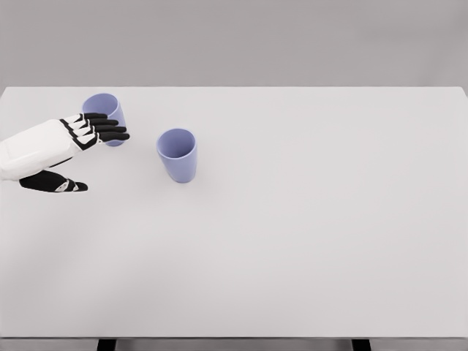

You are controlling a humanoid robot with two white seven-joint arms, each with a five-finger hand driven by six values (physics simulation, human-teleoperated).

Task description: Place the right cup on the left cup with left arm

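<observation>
Head view shows the left hand [73, 150] coming in from the left edge, fingers [110, 130] stretched out flat and thumb apart below them, grasping nothing. Its fingertips overlap the left cup [102, 108] in the picture; whether they touch it I cannot tell. The right cup [177, 153] stands upright on the table [307, 219], just right of the hand and a little nearer, with a clear gap between it and the fingertips. Both cups are blue, mouths up, and stand apart from each other.

By the look of it the task is at the reach: nothing is lifted. The next move would call for the hand to set fingers and thumb around the left cup's wall, and close without knocking the right cup, which sits just right of the fingers.

Table is plain white and runs wide to the right and near. Behind it is a flat grey wall [234, 40]. The right arm is out of view.
</observation>
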